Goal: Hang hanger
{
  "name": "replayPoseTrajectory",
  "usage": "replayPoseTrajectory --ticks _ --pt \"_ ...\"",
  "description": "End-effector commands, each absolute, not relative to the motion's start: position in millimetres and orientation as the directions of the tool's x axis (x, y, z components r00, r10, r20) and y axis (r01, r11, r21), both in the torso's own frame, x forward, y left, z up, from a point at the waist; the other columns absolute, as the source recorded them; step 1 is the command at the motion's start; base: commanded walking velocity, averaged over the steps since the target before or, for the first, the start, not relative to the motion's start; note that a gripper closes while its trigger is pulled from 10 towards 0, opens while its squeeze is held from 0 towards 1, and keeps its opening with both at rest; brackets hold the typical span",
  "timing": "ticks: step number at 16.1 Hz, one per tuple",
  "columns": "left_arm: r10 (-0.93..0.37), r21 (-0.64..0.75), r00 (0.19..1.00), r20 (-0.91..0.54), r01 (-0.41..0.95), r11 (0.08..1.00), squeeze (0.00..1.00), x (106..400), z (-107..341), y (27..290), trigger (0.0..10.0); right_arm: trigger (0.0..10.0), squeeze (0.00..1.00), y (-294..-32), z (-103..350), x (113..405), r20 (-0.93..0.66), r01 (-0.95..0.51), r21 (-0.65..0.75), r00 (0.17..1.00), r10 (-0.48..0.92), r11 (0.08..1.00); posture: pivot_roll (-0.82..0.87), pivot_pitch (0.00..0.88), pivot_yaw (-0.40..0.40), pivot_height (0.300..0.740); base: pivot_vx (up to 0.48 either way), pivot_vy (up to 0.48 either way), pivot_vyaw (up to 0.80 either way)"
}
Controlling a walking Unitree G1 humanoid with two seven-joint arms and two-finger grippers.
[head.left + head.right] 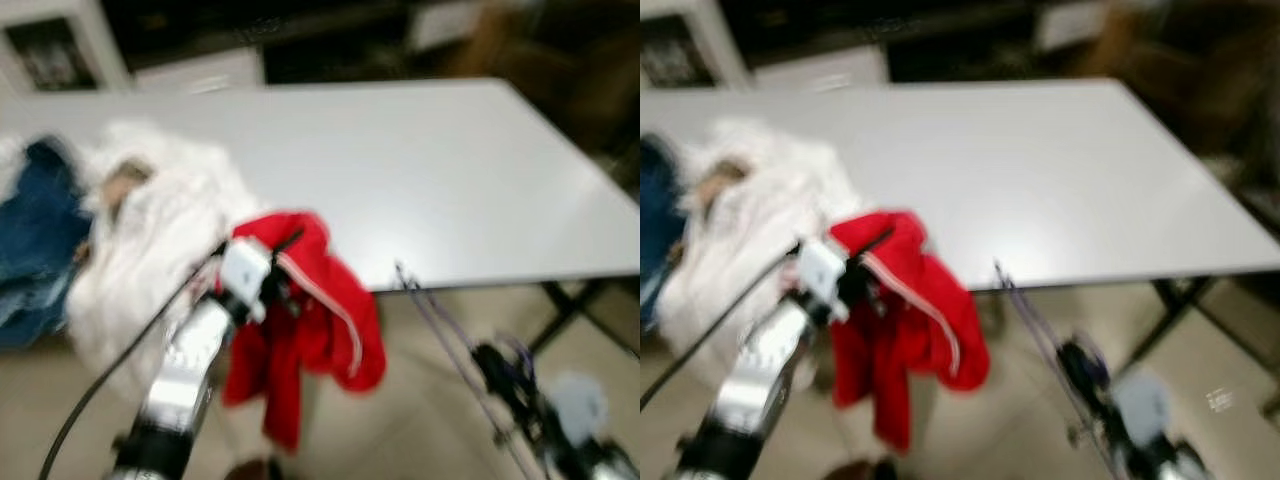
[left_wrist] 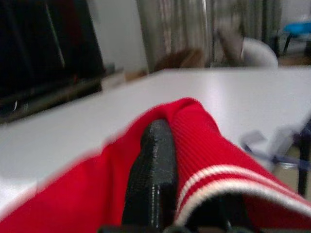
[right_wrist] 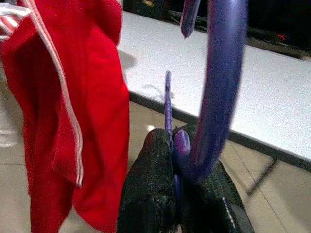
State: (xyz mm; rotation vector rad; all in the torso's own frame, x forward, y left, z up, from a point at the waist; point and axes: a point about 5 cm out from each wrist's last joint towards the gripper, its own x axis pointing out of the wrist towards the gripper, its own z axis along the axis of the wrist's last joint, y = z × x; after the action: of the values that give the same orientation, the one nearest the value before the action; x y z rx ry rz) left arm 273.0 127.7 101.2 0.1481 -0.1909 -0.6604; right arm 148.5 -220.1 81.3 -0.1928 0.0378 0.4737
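— Where's the hanger?
— The purple hanger point(image 3: 214, 92) is clenched in the right pincer point(image 3: 177, 194), low off the white counter's point(image 1: 450, 170) front edge.
— And the left pincer point(image 2: 160, 194)?
— Gripping a red garment point(image 1: 310, 310) (white-striped) that dangles beside the counter, near a white pile point(image 1: 150, 240).

thin purple hanger point(image 3: 218, 87), table-edge level

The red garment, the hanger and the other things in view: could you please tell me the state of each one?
Red garment: held up off the table edge, hanging limp.
Left gripper: shut on the garment.
Purple hanger: clamped, not yet inside the garment.
Right gripper: shut on the hanger.
White clothing: heaped on the table.
Blue clothing: crumpled beside it.
Table: standing.
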Motion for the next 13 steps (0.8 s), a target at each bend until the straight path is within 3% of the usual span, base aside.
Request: replayPoseTrajectory --ticks 1,4,9,13 --pt "-0.640 0.221 0.754 0.148 0.606 0.764 0.00 275 109 126 0.0 10.0 0.00 -220 78 146 -0.093 -0.453 -0.182 0.891 0.443 0.873 -0.02 0.014 0.046 0.740 0.000 0.000 0.00" --pt "-0.687 0.153 0.716 0.124 0.670 0.726 0.00 247 91 122 0.0 10.0 0.00 -223 60 138 -0.156 -0.475 -0.194 0.879 0.451 0.858 -0.01 0.016 0.048 0.740 0.000 0.000 0.00" --pt "-0.623 0.118 0.775 0.107 0.612 0.782 0.00 245 81 133 0.0 10.0 0.00 -220 52 147 -0.159 -0.478 -0.198 0.877 0.453 0.856 0.00 0.013 0.038 0.740 0.000 0.000 0.00" --pt "-0.586 -0.004 0.807 -0.072 0.588 0.809 0.00 216 31 152 0.0 10.0 0.00 -218 34 160 -0.179 -0.432 -0.195 0.898 0.401 0.880 0.00 0.007 0.039 0.740 0.000 0.000 0.00"
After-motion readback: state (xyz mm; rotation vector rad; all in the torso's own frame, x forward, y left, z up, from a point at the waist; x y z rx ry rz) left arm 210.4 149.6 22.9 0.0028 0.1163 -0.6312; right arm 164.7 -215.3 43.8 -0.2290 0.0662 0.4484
